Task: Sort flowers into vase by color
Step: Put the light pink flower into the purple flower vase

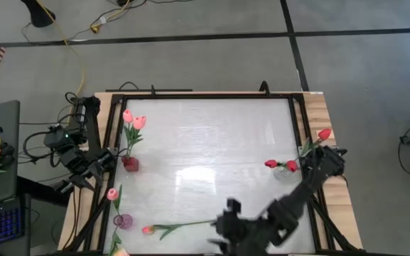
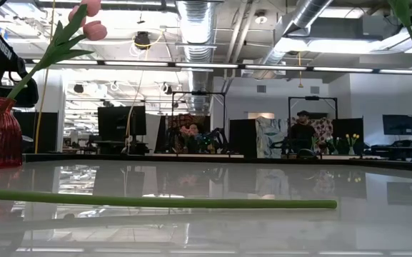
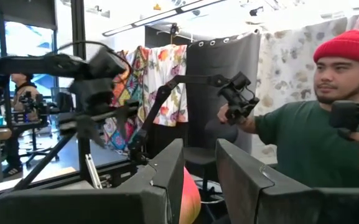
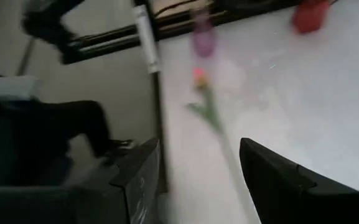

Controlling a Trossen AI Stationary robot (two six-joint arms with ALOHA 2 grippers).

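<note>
- Right gripper (image 4: pixel 195 171) hangs over the table's near edge, jaws wide apart and empty, above a lying pink tulip (image 1: pixel 148 230).
- Left gripper (image 3: pixel 198 180) waits at the left edge, part open, gripping nothing.

Overhead camera looks straight down on the glossy white tabletop (image 1: pixel 212 156). Low camera sits at table level, facing the room. Both catch the dark red ribbed vase (image 1: pixel 130 163) and the long green-stemmed tulip lying flat (image 1: pixel 180 226). Wrist cameras look past dark fingers.
</note>
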